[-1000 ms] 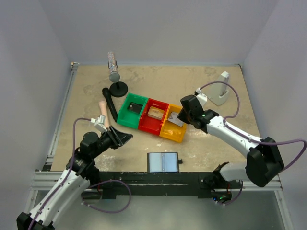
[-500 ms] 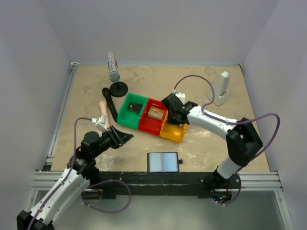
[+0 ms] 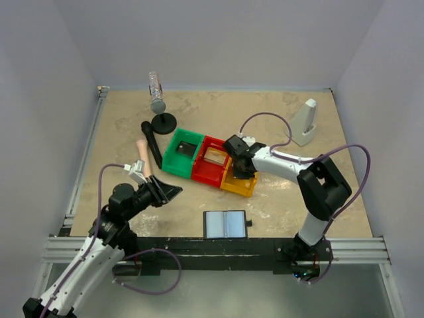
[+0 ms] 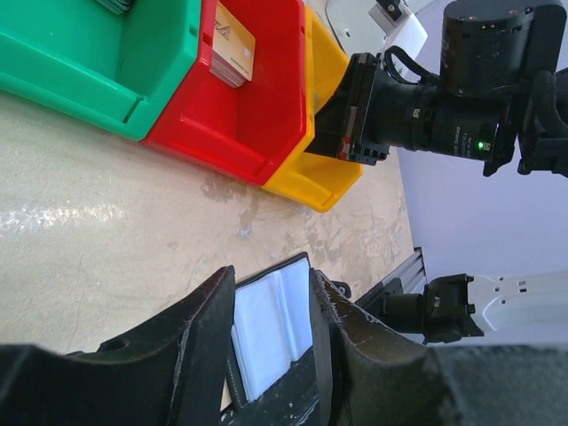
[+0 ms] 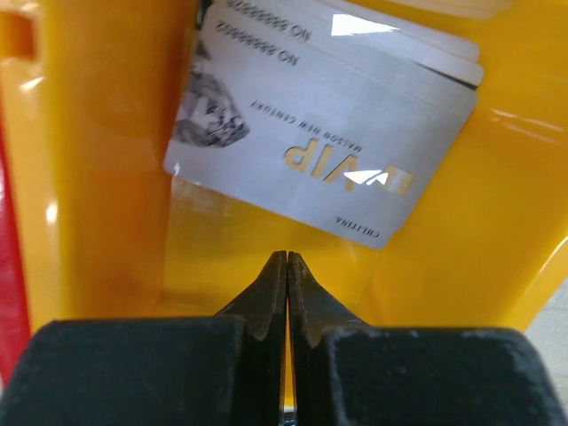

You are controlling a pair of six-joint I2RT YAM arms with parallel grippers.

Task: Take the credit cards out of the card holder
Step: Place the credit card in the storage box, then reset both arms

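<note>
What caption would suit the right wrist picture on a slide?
Shut right gripper pointing into the yellow bin, just short of stacked silver VIP cards.

Two robot arms of white shells and black joints, the left arm (image 3: pixel 89 258) and the right arm (image 3: pixel 278 160), each trailing a looping purple cable (image 3: pixel 265 114) and ending in a black two-finger hand, the left hand (image 3: pixel 169 192) and right hand (image 3: pixel 240 169), with rough matte fingers (image 4: pixel 204 319); a green light (image 4: pixel 480 145) glows on the right wrist.
</note>
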